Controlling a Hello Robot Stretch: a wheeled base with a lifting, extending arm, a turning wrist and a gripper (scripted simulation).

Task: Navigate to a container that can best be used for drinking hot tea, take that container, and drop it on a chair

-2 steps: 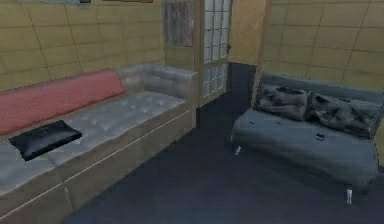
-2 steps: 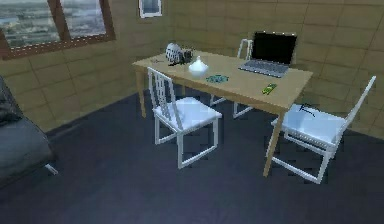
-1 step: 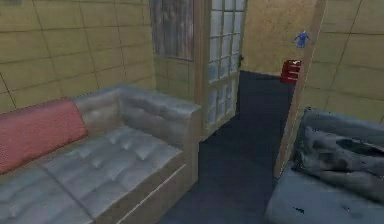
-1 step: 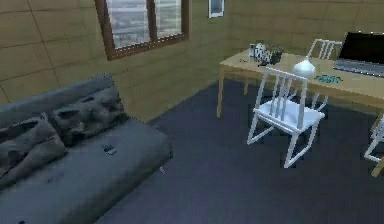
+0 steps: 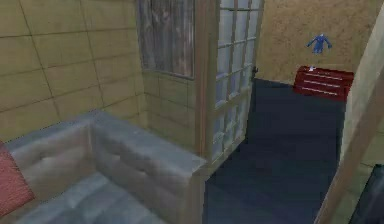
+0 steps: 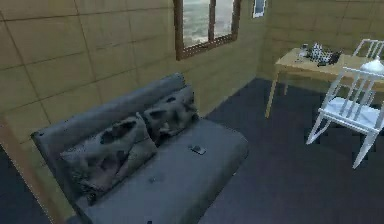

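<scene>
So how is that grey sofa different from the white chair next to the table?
The sofa is grey, padded and wide; the chair is white, narrow and stands on thin legs. The sofa sits along the wall, the chair beside the wooden table. The sofa carries two dark cushions; I see none on the chair. Both are seats standing on the dark floor.
</scene>
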